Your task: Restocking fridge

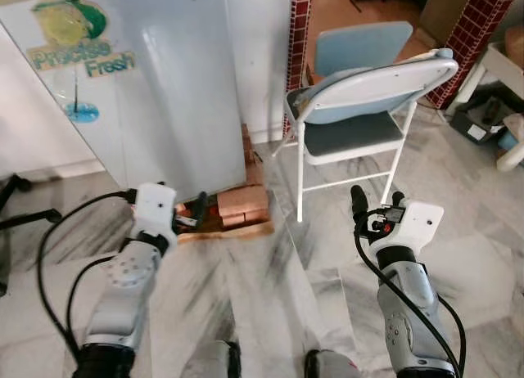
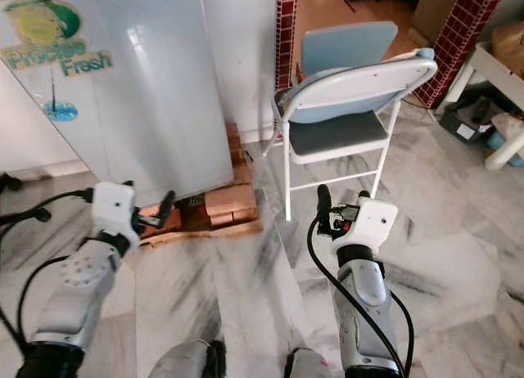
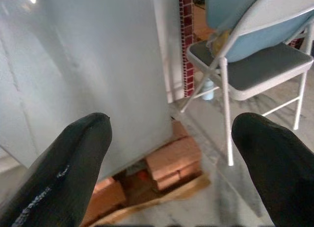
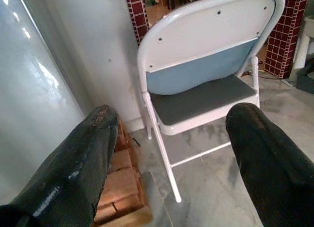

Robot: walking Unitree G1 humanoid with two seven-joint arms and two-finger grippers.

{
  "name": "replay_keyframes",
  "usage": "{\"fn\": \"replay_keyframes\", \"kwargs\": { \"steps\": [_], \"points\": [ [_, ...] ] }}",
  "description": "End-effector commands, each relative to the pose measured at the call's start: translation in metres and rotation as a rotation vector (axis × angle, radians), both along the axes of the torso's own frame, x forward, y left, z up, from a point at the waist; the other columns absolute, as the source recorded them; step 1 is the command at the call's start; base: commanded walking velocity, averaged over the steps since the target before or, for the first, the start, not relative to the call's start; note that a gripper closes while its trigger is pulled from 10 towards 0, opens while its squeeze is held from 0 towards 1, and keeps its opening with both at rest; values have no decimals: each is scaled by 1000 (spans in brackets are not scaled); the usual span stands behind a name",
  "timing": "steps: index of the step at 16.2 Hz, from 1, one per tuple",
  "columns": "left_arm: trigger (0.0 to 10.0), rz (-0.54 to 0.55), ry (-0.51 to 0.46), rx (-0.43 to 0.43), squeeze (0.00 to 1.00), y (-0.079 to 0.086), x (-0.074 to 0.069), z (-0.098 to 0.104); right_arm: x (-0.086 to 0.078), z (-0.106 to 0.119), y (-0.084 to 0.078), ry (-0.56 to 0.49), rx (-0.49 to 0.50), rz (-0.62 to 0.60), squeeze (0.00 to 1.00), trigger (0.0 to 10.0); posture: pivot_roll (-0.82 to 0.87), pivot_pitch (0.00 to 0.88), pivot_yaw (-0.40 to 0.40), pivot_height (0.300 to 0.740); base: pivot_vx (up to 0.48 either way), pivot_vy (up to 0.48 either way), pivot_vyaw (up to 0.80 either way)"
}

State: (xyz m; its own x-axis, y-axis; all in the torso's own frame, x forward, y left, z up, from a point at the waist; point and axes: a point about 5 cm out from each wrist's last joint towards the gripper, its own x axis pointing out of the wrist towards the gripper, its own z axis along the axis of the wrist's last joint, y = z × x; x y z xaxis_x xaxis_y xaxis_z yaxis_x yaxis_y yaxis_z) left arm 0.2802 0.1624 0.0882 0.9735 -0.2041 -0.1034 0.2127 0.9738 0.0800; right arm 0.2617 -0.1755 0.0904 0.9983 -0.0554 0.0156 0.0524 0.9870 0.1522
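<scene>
A white fridge [image 1: 147, 108] with a "Precise Fresh" sticker stands ahead on the left, its door closed. It rests on red bricks [image 1: 241, 204] and a wooden board [image 1: 229, 231]. My left gripper [image 1: 196, 208] hovers low, just before the fridge's bottom right corner. The left wrist view shows its fingers [image 3: 73, 163] spread open with nothing between them. My right gripper [image 1: 377, 202] is low in front of a folding chair [image 1: 352, 132]. In the right wrist view its fingers [image 4: 265, 158] are also apart and empty.
The white folding chair with a grey-blue seat stands right of the fridge, close to the wall. Red-tiled pillars [image 1: 300, 26] rise behind it. Boxes and clutter [image 1: 491, 120] lie at the far right. A black stand's foot [image 1: 12, 206] is at the left edge. The floor is grey marble.
</scene>
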Motion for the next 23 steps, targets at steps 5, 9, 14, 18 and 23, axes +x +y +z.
{"fn": "replay_keyframes", "kwargs": {
  "steps": [5,9,14,18,23],
  "points": [
    [10000,-19,8,-22,0,-7,-2,-2,3,-3,1,9,-27,8,0,10000,46,118,37,740,0,249,-800],
    [10000,4,19,-24,0,-2,-4,-5,4,-3,5,6,-34,28,0,10000,43,117,30,740,0,445,-713],
    [10000,48,63,-24,0,10,-10,-14,0,-8,-1,16,-49,25,0,10000,40,98,14,740,-127,407,-80],
    [10000,53,70,-33,0,12,-13,-16,5,-8,-3,21,-70,34,0,10000,54,85,0,740,-328,353,0],
    [10000,98,99,-6,0,26,-35,-24,-23,-10,-18,38,-118,28,0,10000,55,94,-2,740,-330,352,0]
  ]
}}
